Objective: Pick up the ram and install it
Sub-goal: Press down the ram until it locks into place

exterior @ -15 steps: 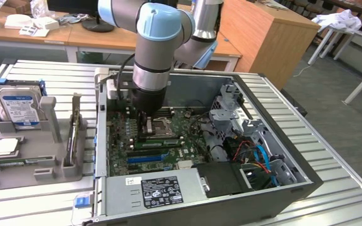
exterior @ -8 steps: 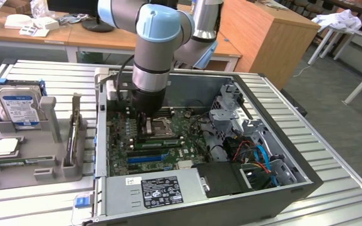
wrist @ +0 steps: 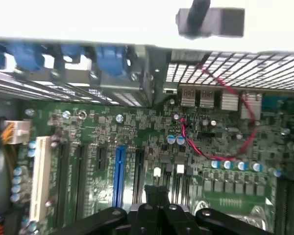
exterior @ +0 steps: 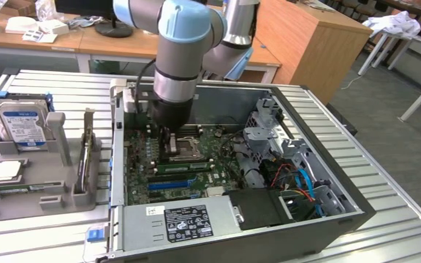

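The gripper point(exterior: 168, 143) hangs low inside the open metal computer case point(exterior: 328, 164), over the green motherboard point(exterior: 195, 170) near the square CPU socket point(exterior: 188, 147). Whether its fingers are apart or closed, I cannot tell. The ram point(exterior: 87, 148), a thin green stick, lies in the grey holder point(exterior: 20, 197), in front of the silver hard drive point(exterior: 22, 123).

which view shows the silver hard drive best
The exterior view: the silver hard drive stands upright in the grey holder on the exterior view's left, beside the open computer case, its blue-white label facing the camera. The wrist view looks down at the motherboard inside the case instead.
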Robot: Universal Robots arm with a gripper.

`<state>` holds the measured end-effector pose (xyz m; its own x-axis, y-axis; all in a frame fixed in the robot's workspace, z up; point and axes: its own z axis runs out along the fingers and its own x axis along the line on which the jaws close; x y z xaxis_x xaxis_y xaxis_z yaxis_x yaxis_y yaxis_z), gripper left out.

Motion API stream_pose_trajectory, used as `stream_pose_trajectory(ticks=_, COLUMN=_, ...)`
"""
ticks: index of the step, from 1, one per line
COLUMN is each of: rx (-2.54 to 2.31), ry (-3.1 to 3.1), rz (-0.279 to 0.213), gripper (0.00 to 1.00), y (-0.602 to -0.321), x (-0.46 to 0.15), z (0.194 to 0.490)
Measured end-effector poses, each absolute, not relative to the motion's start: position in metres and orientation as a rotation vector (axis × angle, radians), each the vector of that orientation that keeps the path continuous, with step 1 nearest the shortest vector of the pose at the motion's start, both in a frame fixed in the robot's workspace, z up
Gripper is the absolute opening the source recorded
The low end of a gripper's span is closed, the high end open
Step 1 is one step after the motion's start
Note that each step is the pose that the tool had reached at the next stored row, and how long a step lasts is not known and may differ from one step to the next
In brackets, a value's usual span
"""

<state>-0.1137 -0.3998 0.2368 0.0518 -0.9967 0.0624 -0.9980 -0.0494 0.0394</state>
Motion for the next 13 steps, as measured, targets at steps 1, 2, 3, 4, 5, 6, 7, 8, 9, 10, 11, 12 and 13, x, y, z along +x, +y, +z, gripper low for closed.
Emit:
stream_pose_trajectory(ticks=1, rx=2.225, ry=-2.115, rz=0.028, gripper=0.11, y=-0.4, x=-0.114, z=0.239)
stream_pose_trajectory(ticks=2, rx=2.225, ry=-2.115, rz=0.028, gripper=0.11, y=-0.4, x=-0.113, z=0.239)
stream_pose_trajectory(ticks=3, rx=2.225, ry=-2.115, rz=0.027, gripper=0.11, y=-0.4, x=-0.109, z=0.239)
stream_pose_trajectory(ticks=4, rx=2.224, ry=-2.114, rz=0.026, gripper=0.11, y=-0.4, x=-0.104, z=0.239)
stream_pose_trajectory(ticks=5, rx=2.224, ry=-2.113, rz=0.024, gripper=0.11, y=-0.4, x=-0.1, z=0.239)
stream_pose_trajectory(ticks=6, rx=2.223, ry=-2.112, rz=0.022, gripper=0.11, y=-0.4, x=-0.095, z=0.239)
stream_pose_trajectory(ticks=7, rx=2.222, ry=-2.111, rz=0.021, gripper=0.11, y=-0.4, x=-0.091, z=0.239)
stream_pose_trajectory(ticks=8, rx=2.221, ry=-2.111, rz=0.019, gripper=0.11, y=-0.4, x=-0.086, z=0.239)
stream_pose_trajectory(ticks=9, rx=2.221, ry=-2.11, rz=0.017, gripper=0.11, y=-0.4, x=-0.082, z=0.239)
stream_pose_trajectory(ticks=10, rx=2.22, ry=-2.109, rz=0.016, gripper=0.11, y=-0.4, x=-0.077, z=0.239)
stream_pose_trajectory(ticks=11, rx=2.219, ry=-2.108, rz=0.014, gripper=0.11, y=-0.4, x=-0.073, z=0.239)
stream_pose_trajectory(ticks=12, rx=2.218, ry=-2.108, rz=0.012, gripper=0.11, y=-0.4, x=-0.068, z=0.239)
stream_pose_trajectory(ticks=13, rx=2.218, ry=-2.107, rz=0.01, gripper=0.11, y=-0.4, x=-0.063, z=0.239)
